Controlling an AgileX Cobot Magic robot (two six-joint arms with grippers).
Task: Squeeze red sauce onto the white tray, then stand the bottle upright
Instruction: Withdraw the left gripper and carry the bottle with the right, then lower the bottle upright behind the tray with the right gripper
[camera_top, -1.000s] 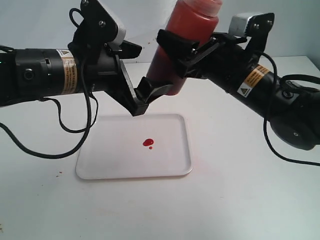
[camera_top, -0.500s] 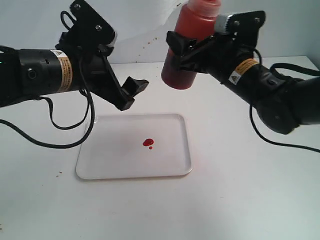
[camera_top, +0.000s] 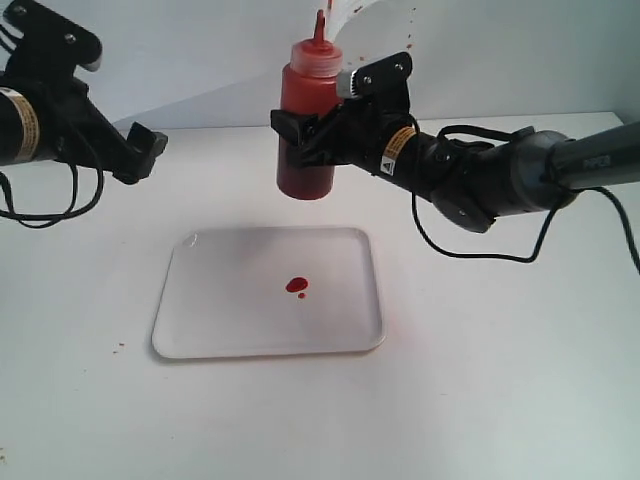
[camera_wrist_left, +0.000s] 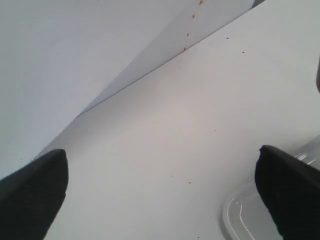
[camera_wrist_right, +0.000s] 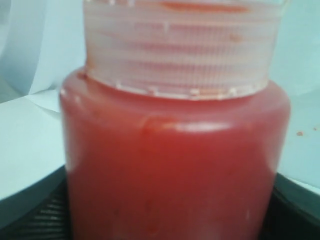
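While the right gripper is clamped around the bottle, the bottle stands upright, nozzle up, beyond the far edge of the white tray in the exterior view; whether its base touches the table cannot be told. A blob of red sauce, with a smaller drop beside it, lies near the tray's middle. Left gripper: jaws wide apart, empty, well left of the tray.

The orange-red translucent squeeze bottle, clamped in the right gripper, blocks the far side of the flat white plastic tray. The tray's other sides lie open.
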